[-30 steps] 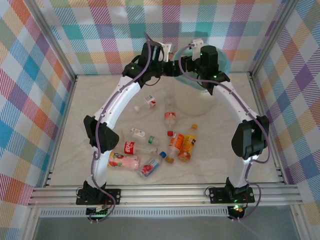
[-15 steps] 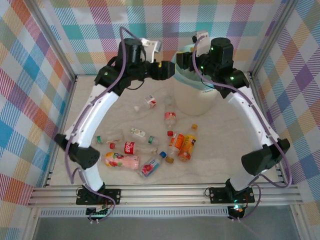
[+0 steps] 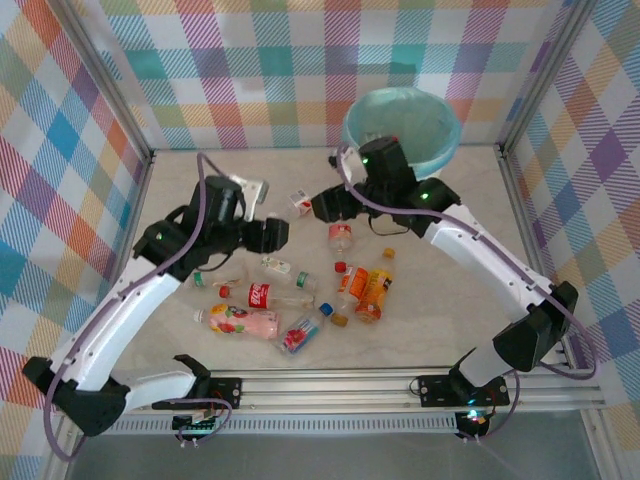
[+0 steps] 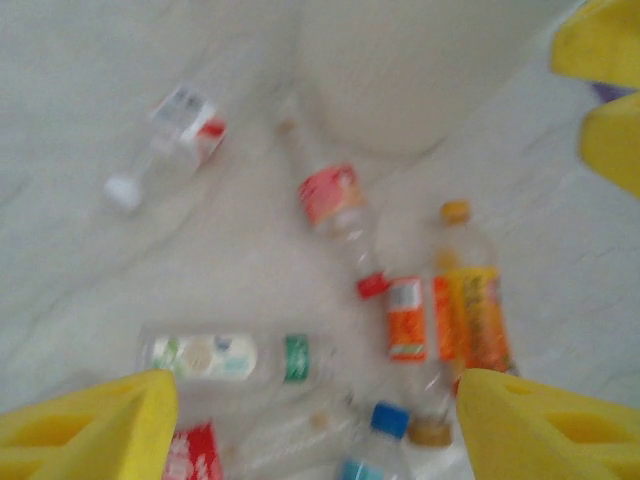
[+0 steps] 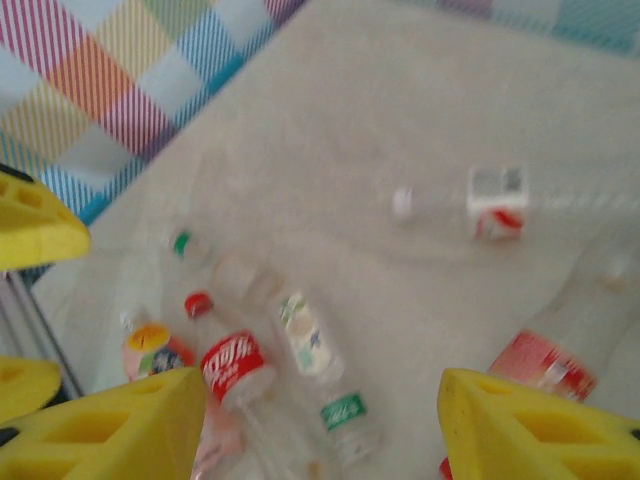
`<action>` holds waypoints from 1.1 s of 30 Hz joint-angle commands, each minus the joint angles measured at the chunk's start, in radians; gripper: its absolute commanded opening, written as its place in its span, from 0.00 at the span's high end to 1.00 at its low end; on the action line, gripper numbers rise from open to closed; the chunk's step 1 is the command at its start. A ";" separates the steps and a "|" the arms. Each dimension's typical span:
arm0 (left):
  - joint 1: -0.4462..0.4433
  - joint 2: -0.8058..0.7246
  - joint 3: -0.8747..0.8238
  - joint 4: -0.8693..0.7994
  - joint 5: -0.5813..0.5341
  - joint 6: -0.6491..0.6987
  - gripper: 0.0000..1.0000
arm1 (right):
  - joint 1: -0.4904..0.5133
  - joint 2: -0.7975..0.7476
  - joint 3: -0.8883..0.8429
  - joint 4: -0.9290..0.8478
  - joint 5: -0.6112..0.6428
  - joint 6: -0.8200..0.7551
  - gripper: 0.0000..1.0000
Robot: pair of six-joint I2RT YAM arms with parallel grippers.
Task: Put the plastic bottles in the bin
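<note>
Several plastic bottles lie scattered mid-table: a white-capped one (image 3: 297, 203), a red-labelled one (image 3: 341, 236), a green-labelled one (image 3: 281, 267), a cola bottle (image 3: 266, 295), a pink one (image 3: 242, 321) and orange ones (image 3: 366, 291). The bin (image 3: 401, 126), cream with a teal bag, stands at the back right. My left gripper (image 3: 276, 236) hangs open and empty above the pile's left side, over the green-labelled bottle (image 4: 230, 358). My right gripper (image 3: 326, 205) is open and empty between the white-capped and red-labelled bottles, over the cola bottle (image 5: 230, 365) in its own view.
Plaid walls with metal frame posts close in the table on the left, back and right. A rail runs along the near edge (image 3: 320, 385). The two grippers hang close together, the right one's yellow fingers (image 4: 600, 90) at the corner of the left wrist view.
Both arms have swung down and away from the bin's mouth towards the bottle pile. The bin now stands uncovered. Neither gripper carries anything.
</note>
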State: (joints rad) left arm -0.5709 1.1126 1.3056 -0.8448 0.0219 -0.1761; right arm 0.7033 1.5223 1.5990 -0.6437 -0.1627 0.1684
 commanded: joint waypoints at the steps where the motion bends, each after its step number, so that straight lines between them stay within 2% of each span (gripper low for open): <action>1: 0.008 -0.081 -0.095 -0.045 -0.059 -0.067 0.26 | 0.018 -0.003 -0.048 -0.072 -0.003 0.064 0.38; 7: 0.004 -0.156 -0.255 0.033 0.060 -0.061 0.27 | 0.012 -0.096 -0.248 -0.103 0.149 0.224 0.36; 12: -0.042 -0.123 -0.302 0.114 0.111 -0.046 0.28 | -0.073 -0.202 -0.425 -0.118 0.192 0.302 0.34; 17: -0.147 -0.034 -0.300 0.207 0.108 -0.033 0.28 | -0.211 -0.274 -0.571 -0.074 0.148 0.320 0.33; 22: -0.259 0.096 -0.253 0.278 0.077 -0.025 0.28 | -0.337 -0.297 -0.694 0.069 0.041 0.333 0.34; 27: -0.348 0.223 -0.179 0.276 0.019 -0.027 0.28 | -0.415 -0.266 -0.781 0.233 -0.023 0.360 0.35; 33: -0.440 0.355 -0.094 0.282 -0.013 0.008 0.28 | -0.464 -0.187 -0.811 0.330 -0.094 0.388 0.35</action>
State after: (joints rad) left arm -0.9794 1.4319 1.1610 -0.5819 0.0402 -0.2028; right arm 0.2516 1.3117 0.8017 -0.4046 -0.1947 0.5293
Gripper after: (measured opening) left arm 0.720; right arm 0.648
